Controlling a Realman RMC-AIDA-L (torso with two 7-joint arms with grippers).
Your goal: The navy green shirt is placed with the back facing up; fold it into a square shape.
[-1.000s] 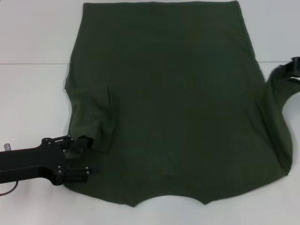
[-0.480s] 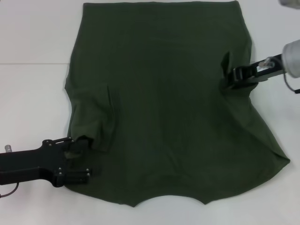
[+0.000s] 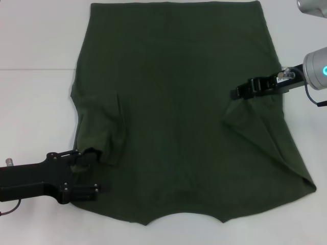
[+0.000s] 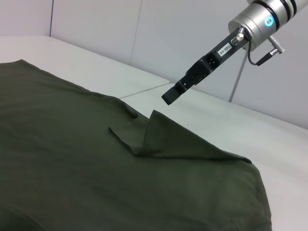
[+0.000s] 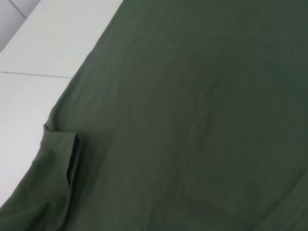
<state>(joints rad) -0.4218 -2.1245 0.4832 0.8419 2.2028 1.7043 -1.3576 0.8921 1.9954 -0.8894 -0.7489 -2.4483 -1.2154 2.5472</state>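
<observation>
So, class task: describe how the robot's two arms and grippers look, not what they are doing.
The left gripper is flat matte black with small silver screws. The right gripper is slim and black with a white label, on a silver cylindrical wrist bearing a glowing cyan ring and a thin dark cable.

White smooth tabletop (image 3: pixel 36 46) with a faint seam line across it. Lying directly on it: large dark olive-green cotton T-shirt (image 3: pixel 179 102), plain side up, spread mostly flat, both sleeves folded inward onto the body, hem at the far edge.
</observation>
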